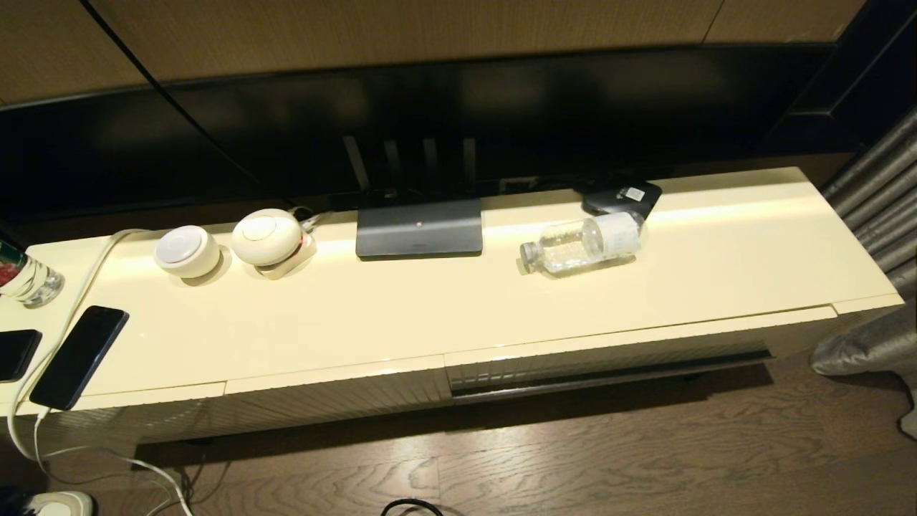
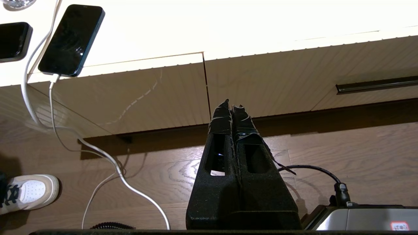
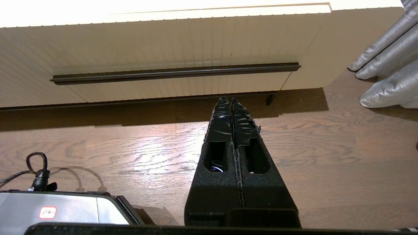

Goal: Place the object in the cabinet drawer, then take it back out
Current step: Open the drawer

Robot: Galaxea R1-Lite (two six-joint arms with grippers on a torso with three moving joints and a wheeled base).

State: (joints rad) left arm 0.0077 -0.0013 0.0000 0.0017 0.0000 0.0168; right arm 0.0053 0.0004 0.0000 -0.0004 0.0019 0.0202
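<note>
The small clear water bottle lies on its side on the cream cabinet top, right of centre, cap toward the left. The cabinet drawer, a wide ribbed cream front with a dark handle strip, is closed below it; its front also fills the right wrist view. My left gripper hangs shut and empty low in front of the cabinet's left panels. My right gripper hangs shut and empty above the floor, just below the drawer front. Neither gripper shows in the head view.
On the top stand a dark router, two white round devices, a black item behind the bottle, a glass bottle with red label and two phones with a white cable. Grey curtain hangs at right.
</note>
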